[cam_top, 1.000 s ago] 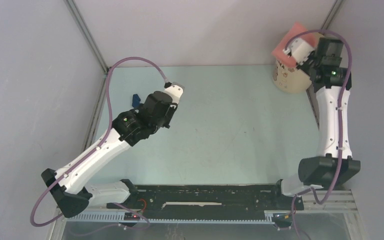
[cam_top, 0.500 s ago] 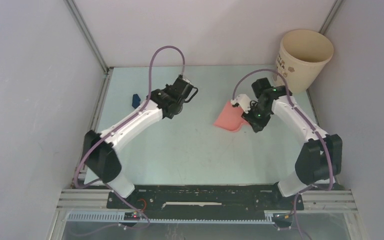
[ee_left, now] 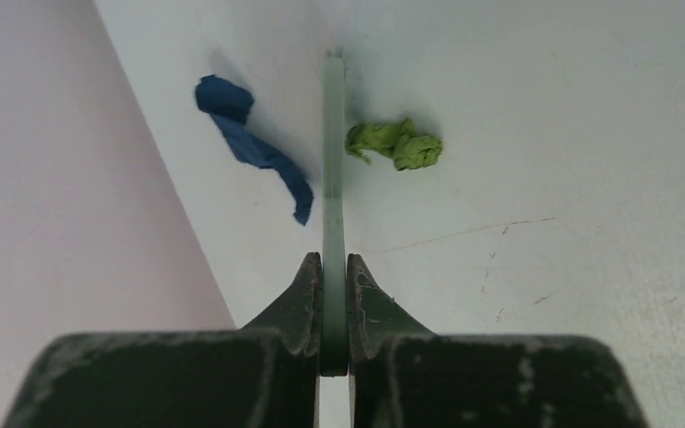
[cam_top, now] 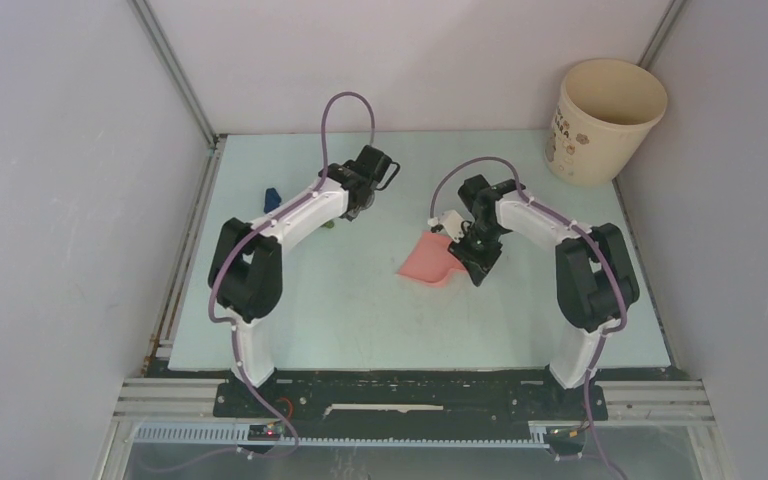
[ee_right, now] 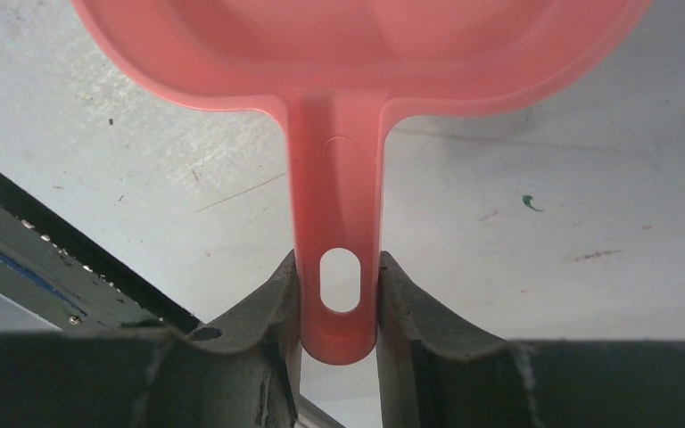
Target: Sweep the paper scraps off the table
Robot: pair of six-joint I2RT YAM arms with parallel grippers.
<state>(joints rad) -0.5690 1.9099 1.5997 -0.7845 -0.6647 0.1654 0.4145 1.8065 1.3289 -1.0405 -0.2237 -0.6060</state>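
Around: cream bucket (cam_top: pixel 605 118) stands at the far right corner, and the pink dustpan (cam_top: pixel 426 262) sits mid-bench (cam_top: pixel 360 310), well apart from the scraps.
In the way: grey side wall (ee_left: pixel 53 178) runs close beside the blue scrap (ee_left: pixel 251 143).
Left gripper (ee_left: pixel 334 267): clamped tight on a thin green brush (ee_left: pixel 334 152), which shows edge-on.
Scraps: blue scrap on one side of the brush, green scrap (ee_left: pixel 395 144) on the other. Both lie on the bench just ahead of the gripper.
Right gripper (ee_right: pixel 339 285): pinched on the dustpan handle.
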